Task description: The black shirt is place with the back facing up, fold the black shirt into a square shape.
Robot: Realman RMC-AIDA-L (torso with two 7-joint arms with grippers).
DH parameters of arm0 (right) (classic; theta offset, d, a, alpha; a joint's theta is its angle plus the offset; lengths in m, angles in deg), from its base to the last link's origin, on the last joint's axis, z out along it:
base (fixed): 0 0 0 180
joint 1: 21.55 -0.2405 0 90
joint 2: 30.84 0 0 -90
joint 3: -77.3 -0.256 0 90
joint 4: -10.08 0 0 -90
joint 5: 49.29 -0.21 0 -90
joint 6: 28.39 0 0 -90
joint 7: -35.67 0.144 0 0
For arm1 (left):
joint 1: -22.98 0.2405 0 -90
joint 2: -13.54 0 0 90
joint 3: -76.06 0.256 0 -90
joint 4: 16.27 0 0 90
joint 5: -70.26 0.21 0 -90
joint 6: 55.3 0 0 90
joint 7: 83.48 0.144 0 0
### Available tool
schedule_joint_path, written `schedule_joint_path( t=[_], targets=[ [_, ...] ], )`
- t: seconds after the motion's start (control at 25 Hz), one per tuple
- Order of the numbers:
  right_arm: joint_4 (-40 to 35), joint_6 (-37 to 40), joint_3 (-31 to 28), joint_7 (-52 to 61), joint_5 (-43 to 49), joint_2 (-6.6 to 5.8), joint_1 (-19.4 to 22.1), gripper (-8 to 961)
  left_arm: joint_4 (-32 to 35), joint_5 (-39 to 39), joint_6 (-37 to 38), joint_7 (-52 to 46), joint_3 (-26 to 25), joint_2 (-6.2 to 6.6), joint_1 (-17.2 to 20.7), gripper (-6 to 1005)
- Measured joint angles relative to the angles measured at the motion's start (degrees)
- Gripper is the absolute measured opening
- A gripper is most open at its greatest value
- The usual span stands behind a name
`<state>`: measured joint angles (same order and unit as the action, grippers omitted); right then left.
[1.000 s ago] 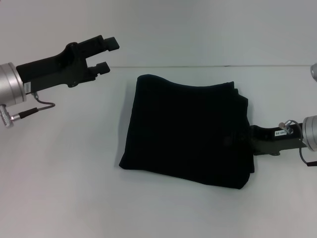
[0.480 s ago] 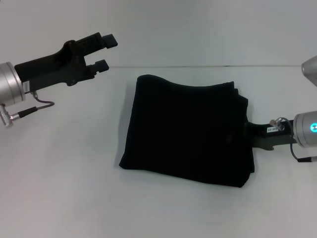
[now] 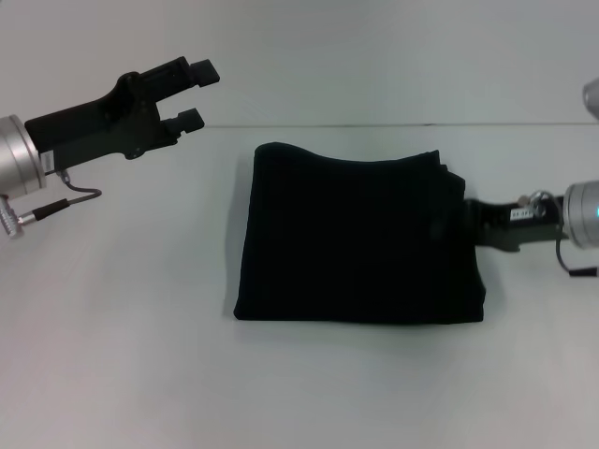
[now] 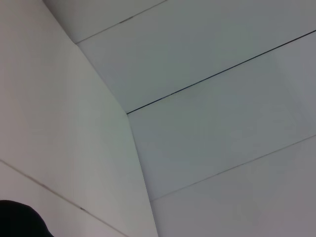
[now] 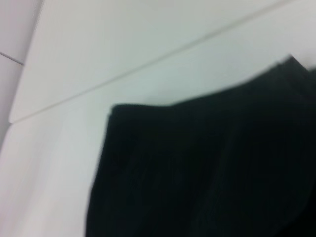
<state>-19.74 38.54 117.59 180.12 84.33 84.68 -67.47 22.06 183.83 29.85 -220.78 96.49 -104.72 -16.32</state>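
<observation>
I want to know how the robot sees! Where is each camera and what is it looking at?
Head view: on the robot's head, looking down at the table, the folded black shirt, the raised left hand and the right hand at the shirt's edge.
Left wrist view: on the left arm, facing bare wall panels; no fingers show.
Right wrist view: on the right arm, close on the shirt; no fingers show.
Shared: head and right wrist both see the shirt.

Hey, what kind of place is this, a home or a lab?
Likely a lab or test bench: a bare white table, plain white panelled walls, and only a folded black shirt between two robot arms.
</observation>
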Motion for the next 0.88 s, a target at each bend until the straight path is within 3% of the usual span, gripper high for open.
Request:
schedule_joint_path(
  t=[0.28, 0.64, 0.88],
  targets=[
    [-4.3, 2.2, 0.5, 1.1, 1.5, -0.63, -1.9, 57, 0.0, -0.9, 0.0, 0.0, -0.1, 0.04, 0.1, 877],
    [0.0, -5.0, 4.8, 0.1, 3.6, -0.06, -2.6, 60, 0.0, -1.4, -0.2, 0.2, -0.5, -0.03, 0.4, 877],
    [1.5, -5.2, 4.7, 0.5, 3.5, -0.28, -2.5, 62, 0.0, -1.5, -0.3, 0.2, -0.7, -0.04, 0.7, 878]
  ],
)
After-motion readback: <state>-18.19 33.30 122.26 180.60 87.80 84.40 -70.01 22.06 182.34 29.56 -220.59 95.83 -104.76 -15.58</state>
